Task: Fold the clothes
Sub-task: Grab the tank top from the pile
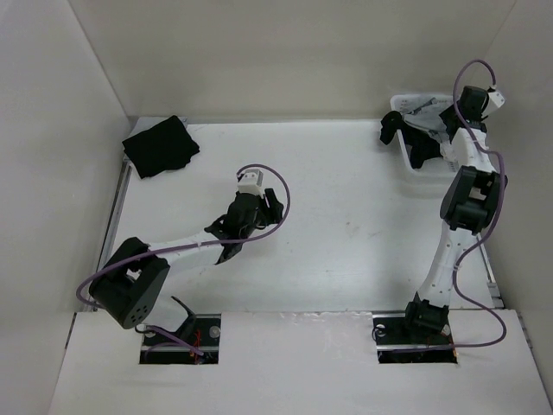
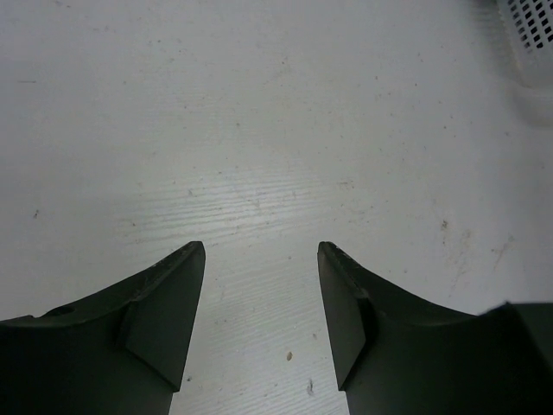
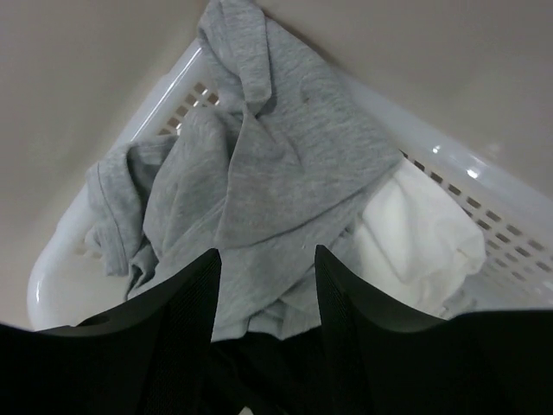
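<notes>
Right wrist view: grey top (image 3: 276, 190) lies bunched in the white basket (image 3: 484, 186) (white garment (image 3: 415, 233) beside it), right gripper (image 3: 263, 259) just above it, jaws spread, nothing pinched. Also left gripper (image 2: 259, 251) released, jaws wide over the table (image 2: 259, 104), well apart from the basket.

The left arm (image 1: 186, 242) and right arm (image 1: 442, 255) look alike: white link tubes between bulky black joint housings, each on a black base (image 1: 425, 316), with a small white block (image 1: 251, 180) at the wrist. A purple cable (image 1: 281, 203) loops loosely along each arm. The left end effector (image 2: 259, 251) and right end effector (image 3: 265, 255) each carry two fingers (image 2: 164, 303) — matte black, wedge-shaped
</notes>
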`<state>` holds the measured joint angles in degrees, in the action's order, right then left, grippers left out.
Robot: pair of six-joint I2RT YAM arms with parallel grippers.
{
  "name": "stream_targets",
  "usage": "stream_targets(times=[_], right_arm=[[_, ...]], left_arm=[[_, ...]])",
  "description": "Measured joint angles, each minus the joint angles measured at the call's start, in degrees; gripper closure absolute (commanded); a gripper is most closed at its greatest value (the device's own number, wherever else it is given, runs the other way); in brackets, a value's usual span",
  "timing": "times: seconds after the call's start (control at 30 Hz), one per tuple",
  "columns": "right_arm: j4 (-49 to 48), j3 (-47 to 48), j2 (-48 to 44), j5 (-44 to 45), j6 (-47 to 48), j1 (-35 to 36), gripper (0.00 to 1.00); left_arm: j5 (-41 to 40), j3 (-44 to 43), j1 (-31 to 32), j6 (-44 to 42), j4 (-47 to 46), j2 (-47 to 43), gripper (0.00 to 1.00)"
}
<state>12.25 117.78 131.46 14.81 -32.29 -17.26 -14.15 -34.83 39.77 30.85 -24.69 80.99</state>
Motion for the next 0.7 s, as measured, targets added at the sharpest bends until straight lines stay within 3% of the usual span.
stream_targets(times=[0.27,0.3,0.37,0.4,0.43,0.53,0.7], right_arm=[[1.4,10.9,8.8,-3.0,-3.4,-0.7,0.47],[1.2,13.3,10.6,-3.6,-4.0,-0.9,0.63],[1.5,14.3,11.3,-4.0,-4.2,-1.0,0.77],[1.5,14.8,11.7,-4.1,-4.7,-1.1,0.92],[1.5,14.9,11.9,-4.2,-5.2,-1.2,0.98],[-0.4,12.8,11.1,-4.3,-6.1,-1.2,1.00],[-5.6,-1.6,1.7,-4.3,-6.5,-1.0,1.00]], left_arm=[[2.1,0.3,-1.2,1.1,-2.3,1.0,0.46],[2.3,0.3,-1.3,1.1,-2.6,1.0,0.47],[2.8,0.3,-1.4,1.1,-3.2,1.4,0.47],[2.9,0.3,-1.5,1.1,-3.4,1.7,0.47],[3.1,0.3,-1.5,1.1,-3.5,1.9,0.47],[3.5,0.3,-1.5,1.2,-3.6,2.1,0.47],[3.9,0.3,-1.5,1.3,-4.2,2.1,0.47]])
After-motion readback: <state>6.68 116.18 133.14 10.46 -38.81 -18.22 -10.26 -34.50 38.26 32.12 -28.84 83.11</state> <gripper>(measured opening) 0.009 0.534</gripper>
